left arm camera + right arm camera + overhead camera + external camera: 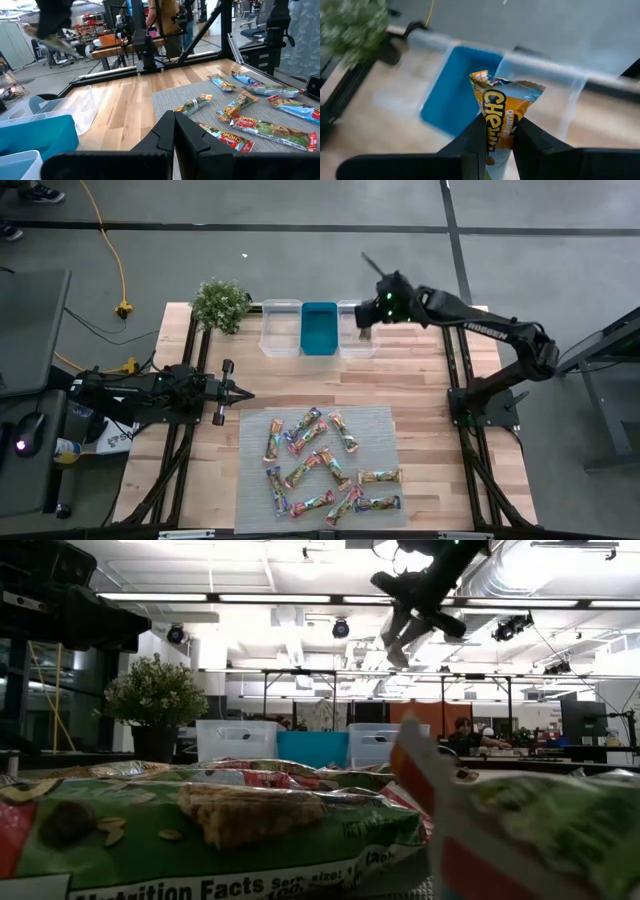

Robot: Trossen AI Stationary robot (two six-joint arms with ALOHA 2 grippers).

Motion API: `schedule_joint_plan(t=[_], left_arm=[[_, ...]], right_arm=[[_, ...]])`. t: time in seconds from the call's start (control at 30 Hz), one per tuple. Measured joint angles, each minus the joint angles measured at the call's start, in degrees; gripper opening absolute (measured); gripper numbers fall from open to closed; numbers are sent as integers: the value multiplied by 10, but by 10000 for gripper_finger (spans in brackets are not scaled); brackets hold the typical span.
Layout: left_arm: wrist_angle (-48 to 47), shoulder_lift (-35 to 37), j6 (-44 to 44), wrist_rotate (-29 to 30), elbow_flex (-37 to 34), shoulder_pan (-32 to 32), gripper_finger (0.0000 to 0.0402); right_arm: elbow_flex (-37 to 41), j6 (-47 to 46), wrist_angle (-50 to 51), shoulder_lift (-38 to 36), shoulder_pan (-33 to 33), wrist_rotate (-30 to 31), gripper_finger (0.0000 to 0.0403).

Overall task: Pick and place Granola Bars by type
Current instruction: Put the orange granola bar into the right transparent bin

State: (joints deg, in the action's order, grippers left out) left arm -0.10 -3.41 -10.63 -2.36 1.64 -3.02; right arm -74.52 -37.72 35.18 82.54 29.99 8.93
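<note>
Several granola bars (318,465) in shiny green, red, orange and blue wrappers lie scattered flat on a grey mat, also seen in the left wrist view (240,107) and close up in the low view (230,815). My right gripper (500,142) is raised above the far row of bins, over the right clear bin (357,330), and is shut on one orange-yellow bar (505,107). My left gripper (240,393) waits shut at the table's left, just left of the mat. My right gripper pinches the orange-yellow bar between its two fingers (475,137), across the wrapper's width, near one end (496,131). The bar is lifted clear and its other, crimped end (507,82) sticks out past the fingertips, over the bins. The gripper slants down from the table's right.
Three bins stand in a row at the far edge: a clear one (281,327), a teal one (319,327) and the right clear one. A potted plant (221,304) sits left of them. Bare wood lies between bins and mat. People show in the room behind (167,20).
</note>
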Motion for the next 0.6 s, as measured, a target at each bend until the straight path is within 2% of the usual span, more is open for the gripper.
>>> schedule_joint_plan(t=[0.13,0.27,0.6], left_arm=[[0,0,0,0,0,0,1],[0,0,0,0,0,0,1],[0,0,0,0,0,0,1]], right_arm=[[15,54,-35,19,48,-6,63],[15,77,-58,69,78,-52,63],[15,77,-83,199,87,-94,63]])
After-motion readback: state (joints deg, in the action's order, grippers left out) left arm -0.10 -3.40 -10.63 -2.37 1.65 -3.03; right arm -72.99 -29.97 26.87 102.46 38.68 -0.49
